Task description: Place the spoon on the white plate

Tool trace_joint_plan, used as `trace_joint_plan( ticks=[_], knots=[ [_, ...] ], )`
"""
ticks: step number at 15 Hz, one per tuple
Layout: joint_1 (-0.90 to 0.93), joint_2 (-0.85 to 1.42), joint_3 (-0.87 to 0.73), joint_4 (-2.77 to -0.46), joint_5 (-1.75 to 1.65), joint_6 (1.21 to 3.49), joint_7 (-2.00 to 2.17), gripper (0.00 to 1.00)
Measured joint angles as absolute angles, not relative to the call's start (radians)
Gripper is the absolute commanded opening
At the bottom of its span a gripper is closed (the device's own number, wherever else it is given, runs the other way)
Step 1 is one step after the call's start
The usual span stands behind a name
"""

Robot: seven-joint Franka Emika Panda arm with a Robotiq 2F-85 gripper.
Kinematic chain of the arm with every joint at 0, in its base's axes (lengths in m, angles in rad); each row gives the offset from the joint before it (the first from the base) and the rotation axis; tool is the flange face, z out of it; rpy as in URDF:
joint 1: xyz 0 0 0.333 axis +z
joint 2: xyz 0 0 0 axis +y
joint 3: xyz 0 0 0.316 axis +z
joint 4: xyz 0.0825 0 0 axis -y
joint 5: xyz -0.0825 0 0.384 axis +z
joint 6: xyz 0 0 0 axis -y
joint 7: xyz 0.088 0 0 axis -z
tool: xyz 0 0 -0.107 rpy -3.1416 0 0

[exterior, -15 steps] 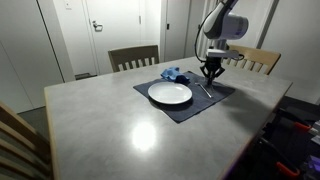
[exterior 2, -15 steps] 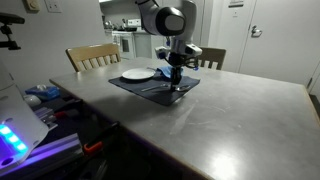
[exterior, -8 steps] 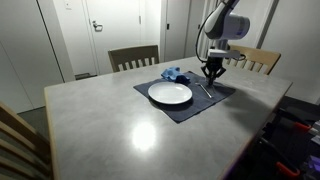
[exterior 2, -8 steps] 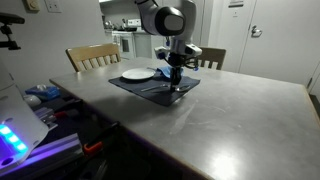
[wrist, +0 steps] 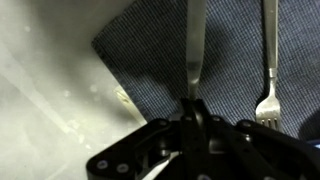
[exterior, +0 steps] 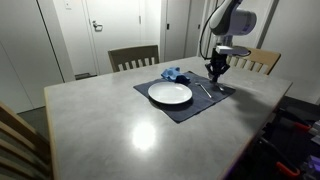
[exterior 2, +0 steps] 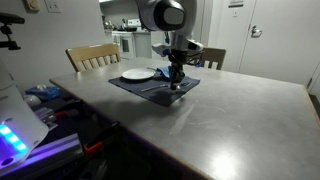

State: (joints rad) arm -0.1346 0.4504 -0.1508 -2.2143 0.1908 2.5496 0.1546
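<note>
Dan: Gripper [exterior: 215,76] has slid a touch sideways since half a second ago, away from the white plate [exterior: 170,94]. It's now over the strip of dark placemat [exterior: 185,110] beside the plate. Plate and mat haven't budged on the table [exterior: 110,125].

Jo: ok, so where's the spoon, and which way is it lying?

Dan: Wrist view is the only place you can really see it. The spoon [wrist: 195,45] runs straight up the picture from the fingertips, with its long axis parallel to the fork [wrist: 268,60] just beside it. Both are over the placemat [wrist: 150,60], near its corner. So it's not on the plate, it's off to the side of it. The fingers are pinched together on the spoon's near end.

Jo: bowl end or handle end?

Dan: Can't tell, tbh. The near end is buried under the fingers and the far end is cut off by the top edge, so all I get is a slim shaft. The fork's tines point back toward the gripper [wrist: 192,104]. I also can't make out whether the spoon is lifted or resting on the mat. In both exterior views the cutlery is just thin slivers under the gripper [exterior 2: 176,84], too small to sort out.
</note>
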Motion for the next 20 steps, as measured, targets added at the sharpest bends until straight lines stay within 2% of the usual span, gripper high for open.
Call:
trace_joint_plan(
  ticks=[10,20],
  knots=[
    [-0.105,0.348,-0.138,-2.257,-0.013,2.503,0.071,0.02],
    [0.056,0.263,-0.055,-2.278,-0.134,2.433,0.139,0.02]
  ],
)
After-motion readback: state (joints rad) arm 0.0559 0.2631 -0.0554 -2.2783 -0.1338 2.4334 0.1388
